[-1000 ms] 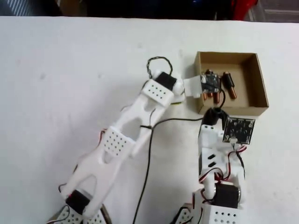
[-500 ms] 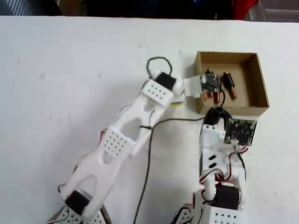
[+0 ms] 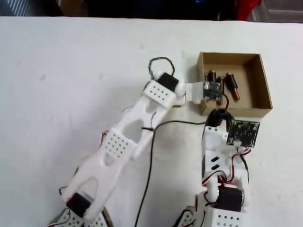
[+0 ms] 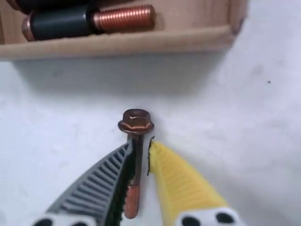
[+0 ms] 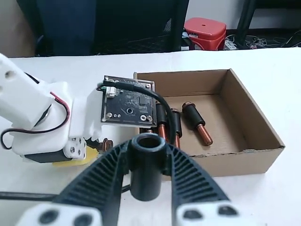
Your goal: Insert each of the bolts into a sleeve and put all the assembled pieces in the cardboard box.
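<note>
My left gripper is open over a copper bolt, which lies flat between the grey and yellow fingers with its head toward the cardboard box. It sits just outside the box's left wall. My right gripper is shut on a black sleeve held upright, a little short of the box. Several assembled pieces lie in the box, also seen from above. In the high view the right gripper is at the box's near wall, next to the left arm.
A black cable runs across the table between the two arms and loops behind the left arm. The left arm's wrist camera board overhangs the box's left wall. Open white table lies to the left and behind.
The left arm's wrist has shifted slightly toward the near wall of the box. The right arm has barely moved, and its grip is unchanged.
</note>
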Robot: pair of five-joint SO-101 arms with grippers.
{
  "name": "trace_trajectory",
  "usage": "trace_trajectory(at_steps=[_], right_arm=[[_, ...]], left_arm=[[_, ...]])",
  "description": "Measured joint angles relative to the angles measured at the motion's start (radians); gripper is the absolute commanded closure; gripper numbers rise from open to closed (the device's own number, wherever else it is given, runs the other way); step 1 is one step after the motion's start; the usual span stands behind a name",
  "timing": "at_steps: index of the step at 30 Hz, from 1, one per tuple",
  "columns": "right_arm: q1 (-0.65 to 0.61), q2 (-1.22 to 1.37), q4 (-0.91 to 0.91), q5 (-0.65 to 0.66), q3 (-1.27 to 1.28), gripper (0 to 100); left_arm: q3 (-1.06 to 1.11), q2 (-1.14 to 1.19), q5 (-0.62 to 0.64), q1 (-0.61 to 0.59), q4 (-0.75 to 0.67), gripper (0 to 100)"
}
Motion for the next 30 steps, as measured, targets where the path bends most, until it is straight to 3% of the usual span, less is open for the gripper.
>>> trace_trajectory(at_steps=[9, 19, 25, 30], right_arm=[[0.002, 0.003, 0.000, 0.000, 0.000, 98.1], [0.002, 0.003, -0.002, 0.000, 0.000, 98.0], [0.000, 0.003, -0.002, 0.000, 0.000, 98.0], [0.000, 0.003, -0.002, 0.000, 0.000, 98.0]], left_arm=[[0.000, 0.015, 0.000, -0.003, 0.051, 91], [-0.239, 0.035, 0.002, -0.005, 0.192, 89], [-0.308, 0.035, 0.002, -0.006, 0.186, 86], [-0.238, 0.035, 0.002, -0.011, 0.137, 85]])
